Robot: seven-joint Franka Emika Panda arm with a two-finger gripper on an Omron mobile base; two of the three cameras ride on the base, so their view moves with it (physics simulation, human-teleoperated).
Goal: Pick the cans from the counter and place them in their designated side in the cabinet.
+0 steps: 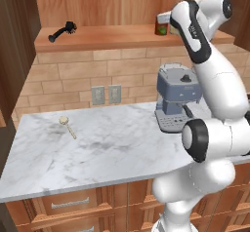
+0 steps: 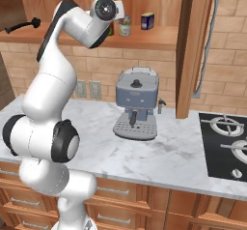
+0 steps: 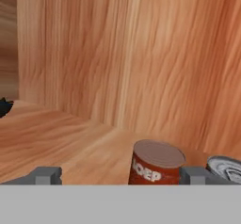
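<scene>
Both cans stand on the cabinet (image 2: 144, 38) shelf: dark red can (image 3: 155, 164) beside silver can (image 3: 226, 169). Your gripper (image 3: 120, 176) is spread wide, empty. The counter (image 1: 112, 143) holds no cans; you appear nearly finished.

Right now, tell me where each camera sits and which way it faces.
Left base view: behind-left, facing the counter and cabinet; arm rises lower right.
Right base view: behind-right, same scene; arm lower left.
Hand view: on the hand, facing the cabinet back; gripper open beside the dark red can.
Base views share the coffee machine.
</scene>
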